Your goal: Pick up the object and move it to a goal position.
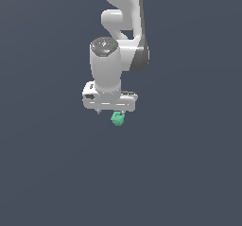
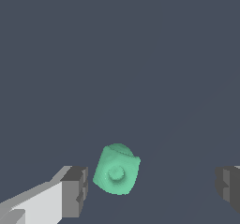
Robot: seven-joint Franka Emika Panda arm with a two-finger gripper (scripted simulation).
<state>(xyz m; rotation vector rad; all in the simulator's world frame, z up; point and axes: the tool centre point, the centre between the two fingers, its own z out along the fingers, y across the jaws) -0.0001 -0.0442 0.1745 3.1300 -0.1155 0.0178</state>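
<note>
One mint-green object (image 1: 117, 118) lies between the two fingers of the single white hand (image 1: 111, 111), nearer one grey fingertip (image 2: 75, 190) than the other, touching neither. The hand is released, jaws spread wide. In the exterior view the hand's body hides most of the fingers; the wrist view cuts off part of the right fingertip at its edge.

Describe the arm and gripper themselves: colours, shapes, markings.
The arm is glossy white with rounded, tube-like links and a dark grey band at one joint. A dark round cap with small markings tops the wrist. The gripper is a white boxy block; its fingers end in dark grey ridged pads.
</note>
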